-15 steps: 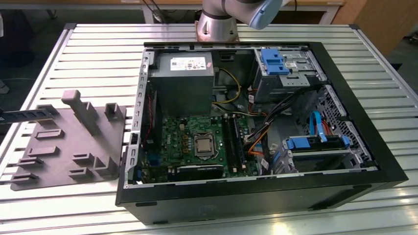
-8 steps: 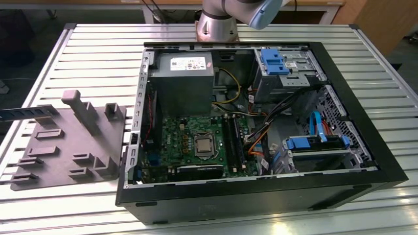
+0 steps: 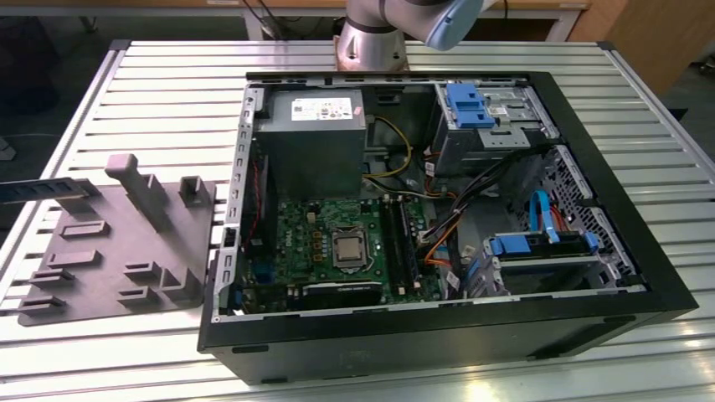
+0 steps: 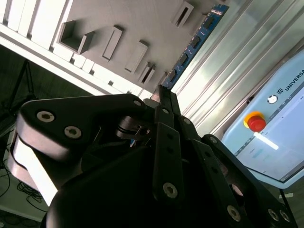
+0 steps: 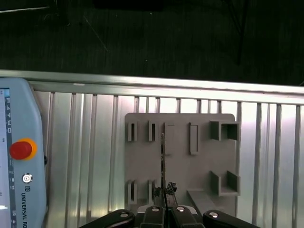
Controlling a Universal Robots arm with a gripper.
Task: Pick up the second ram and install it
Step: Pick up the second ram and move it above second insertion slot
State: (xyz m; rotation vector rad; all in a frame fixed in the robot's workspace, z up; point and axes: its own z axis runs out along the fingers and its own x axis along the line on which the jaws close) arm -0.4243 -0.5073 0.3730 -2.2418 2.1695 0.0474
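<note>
**Second ram (image 4: 194, 42) (thin flat memory stick, dark blue-green board w/ a row of small black chips) pinched in the gripper**

Black multi-link gripper (image 4: 162, 93) is clamped on one end of the second ram, fingers tight on the board. The rest pokes out sideways from the fingertips, so its long axis is basically square to the gripper's own line. In the second wrist view you get the flat face w/ the chips. In the first wrist view the stick (image 5: 163, 154) is edge-on, just a thin dark line coming off the gripper (image 5: 165, 194).

Where it is: over the flat grey plastic holder tray (image 5: 199, 161) w/ rectangular pockets, free end btw two of those pockets. Can't tell if it touches the tray.

In the exterior view the stick (image 3: 50, 190) lies about level at the exterior view's left edge, long axis running left-right. It's by a corner of the tray (image 3: 106, 251) and well apart from the open black PC tower case (image 3: 447, 339) and its green motherboard (image 3: 318, 230).

Everything sits on a slatted aluminium table (image 3: 167, 92). Pale blue teach pendant (image 5: 33, 114) w/ a round red button (image 5: 21, 149) lies beside the tray.
</note>
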